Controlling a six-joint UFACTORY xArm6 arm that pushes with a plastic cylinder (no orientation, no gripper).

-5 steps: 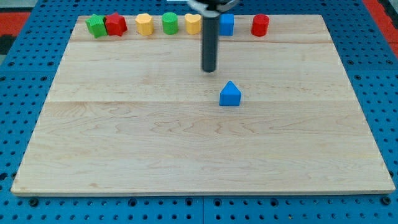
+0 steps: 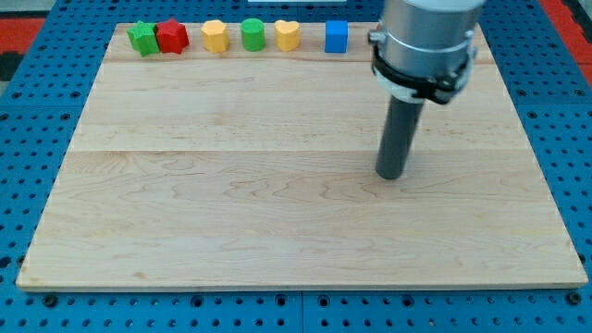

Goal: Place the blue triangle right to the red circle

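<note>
Where my tip [image 2: 390, 175] is set down on the board [image 2: 185, 203], no block is seen touching it, and nothing is clamped, the rod being bare. A row of blocks is seen well up and to the left of the tip: blue cube [image 2: 336, 36] nearest, then yellow heart [image 2: 288, 35], green block [image 2: 252, 34], yellow block [image 2: 215, 36], red star [image 2: 172, 36] and green star [image 2: 141, 38]. Neither the blue triangle nor the red circle can be made out; their places cannot be told.

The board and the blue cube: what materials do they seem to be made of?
The board: probably light, unpainted wood with a matte finish; it shows grain lines and seams between planks. The blue cube: uniform, opaque colour, possibly painted wood or plastic; the picture cannot settle which.
</note>
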